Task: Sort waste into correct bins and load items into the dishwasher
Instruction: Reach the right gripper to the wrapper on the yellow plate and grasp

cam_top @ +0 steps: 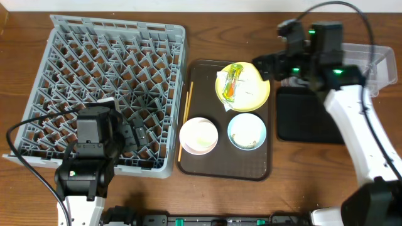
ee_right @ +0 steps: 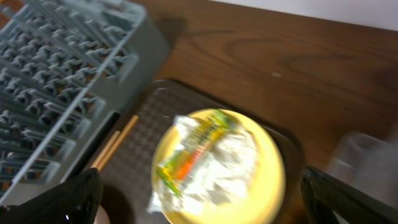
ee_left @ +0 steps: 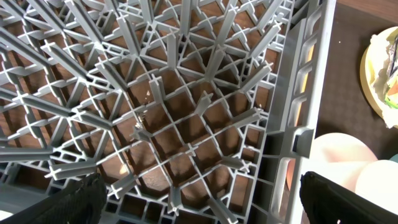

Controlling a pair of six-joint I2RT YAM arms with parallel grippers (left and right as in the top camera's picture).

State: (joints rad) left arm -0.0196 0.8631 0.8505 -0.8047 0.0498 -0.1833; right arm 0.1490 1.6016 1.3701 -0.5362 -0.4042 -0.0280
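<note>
The yellow plate (cam_top: 252, 93) sits at the back of the brown tray and holds the yellow-green wrapper (cam_top: 232, 80) on crumpled white paper; both show in the right wrist view, the plate (ee_right: 273, 186) and the wrapper (ee_right: 196, 146). My right gripper (cam_top: 264, 66) is open above the plate's right side, fingers apart in its own view (ee_right: 202, 202). The white bowl (cam_top: 199, 135), light blue bowl (cam_top: 246, 131) and chopsticks (cam_top: 184, 117) lie on the tray. My left gripper (cam_top: 129, 133) is open and empty over the grey rack (cam_top: 75, 37), seen up close in the left wrist view (ee_left: 199, 199).
The brown serving tray (cam_top: 195, 75) lies between the rack and the black tray (cam_top: 301, 116). The clear tub (cam_top: 377, 63) stands at the back right, partly behind my right arm. The rack wall (ee_left: 298, 106) is right beside my left gripper.
</note>
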